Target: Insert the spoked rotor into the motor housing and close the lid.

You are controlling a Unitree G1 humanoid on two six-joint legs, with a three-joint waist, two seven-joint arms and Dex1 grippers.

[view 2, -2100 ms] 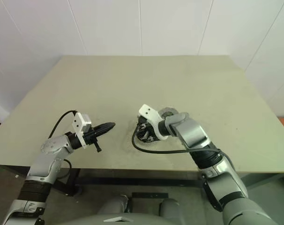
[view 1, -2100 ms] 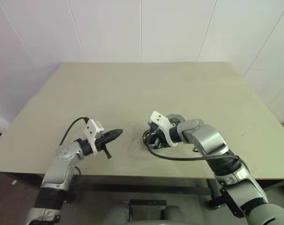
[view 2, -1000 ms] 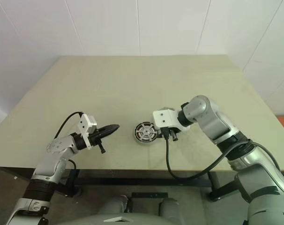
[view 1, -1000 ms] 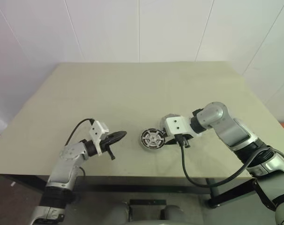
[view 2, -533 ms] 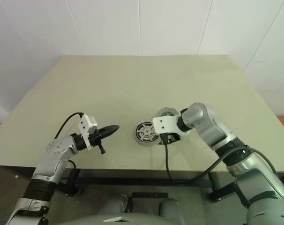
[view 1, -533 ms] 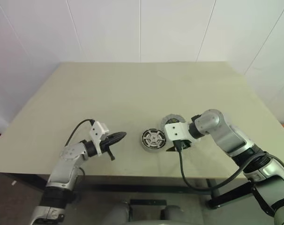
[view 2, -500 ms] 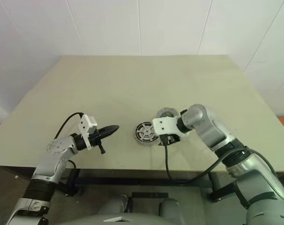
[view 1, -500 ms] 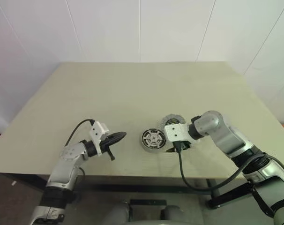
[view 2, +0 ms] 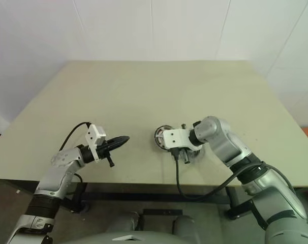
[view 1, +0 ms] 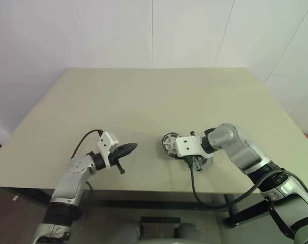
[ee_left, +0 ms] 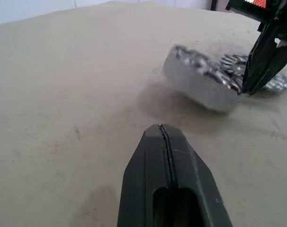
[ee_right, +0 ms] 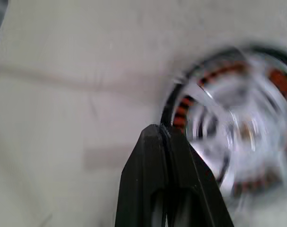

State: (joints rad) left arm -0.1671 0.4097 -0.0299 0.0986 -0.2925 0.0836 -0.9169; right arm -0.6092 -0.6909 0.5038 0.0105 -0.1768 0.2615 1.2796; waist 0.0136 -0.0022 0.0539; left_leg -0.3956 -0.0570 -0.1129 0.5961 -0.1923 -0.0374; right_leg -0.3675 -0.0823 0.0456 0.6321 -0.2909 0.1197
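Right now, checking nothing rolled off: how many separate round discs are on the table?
2. The motor housing, with the spoked rotor inside it, sits at the right tool. The lid lies just beyond, partly hidden by that tool.

Even, bright, diffuse light fills the room from overhead; my head views are sharp, with the white wall slightly washed out and only soft, faint shadows under my arms on the table (view 1: 144,101). In my right wrist view the motor housing (ee_right: 238,127) is smeared by motion blur, while my right claw (ee_right: 166,137) stays crisp. From my left wrist, my left claw (ee_left: 165,142) looks sharp, and the tilted housing beyond it is blurred.
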